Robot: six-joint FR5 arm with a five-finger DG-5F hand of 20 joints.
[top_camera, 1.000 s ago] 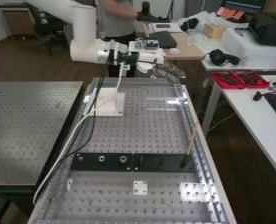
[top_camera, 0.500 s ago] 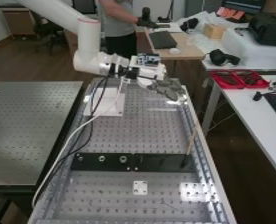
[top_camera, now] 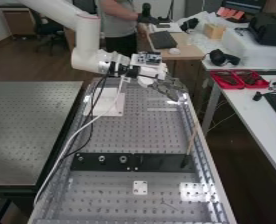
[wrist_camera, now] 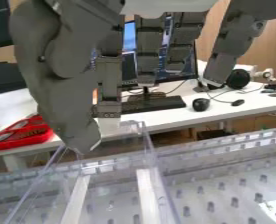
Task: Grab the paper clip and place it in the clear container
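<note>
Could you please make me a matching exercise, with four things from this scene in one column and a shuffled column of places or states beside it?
1. hand
2. clear container
3. red trays
4. black plates

A. lying across the bench
B. on the white table
C. fingers uncurled, above the bench
D. see-through, on the bench

Right pairs: 1-C, 2-D, 3-B, 4-A

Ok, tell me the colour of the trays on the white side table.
Red. The trays show best in the high view.
</note>
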